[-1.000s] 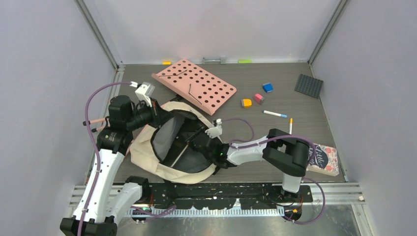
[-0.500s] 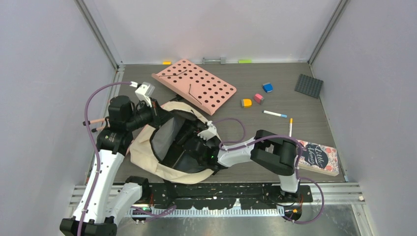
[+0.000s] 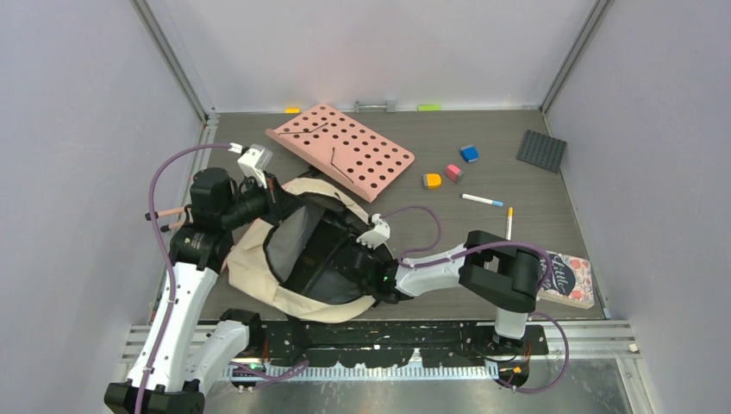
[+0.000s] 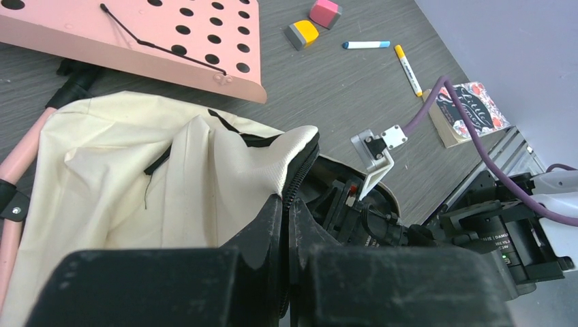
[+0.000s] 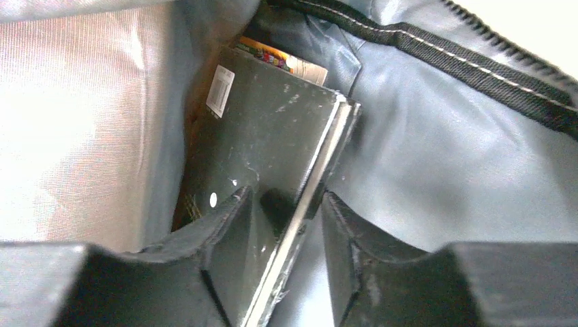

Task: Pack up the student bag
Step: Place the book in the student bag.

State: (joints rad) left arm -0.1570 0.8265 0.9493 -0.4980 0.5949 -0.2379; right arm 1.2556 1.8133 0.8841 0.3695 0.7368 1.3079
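Student bag (image 3: 247,260): our left gripper (image 4: 287,208) pinches its rim; right gripper (image 5: 287,199) has backed off slightly, jaws straddling the book (image 5: 272,122) inside. Perhaps released; we cannot tell.

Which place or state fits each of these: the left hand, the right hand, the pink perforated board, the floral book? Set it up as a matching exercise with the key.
Things:
1. left hand
2. right hand
3. pink perforated board
4. floral book

Places or states:
A. inside the student bag, open, fingers either side of a dark book
B. on the table, near its right front edge
C. shut on the student bag's rim
D. on the table beyond the student bag, toward the back wall

Pairs: 1-C, 2-A, 3-D, 4-B
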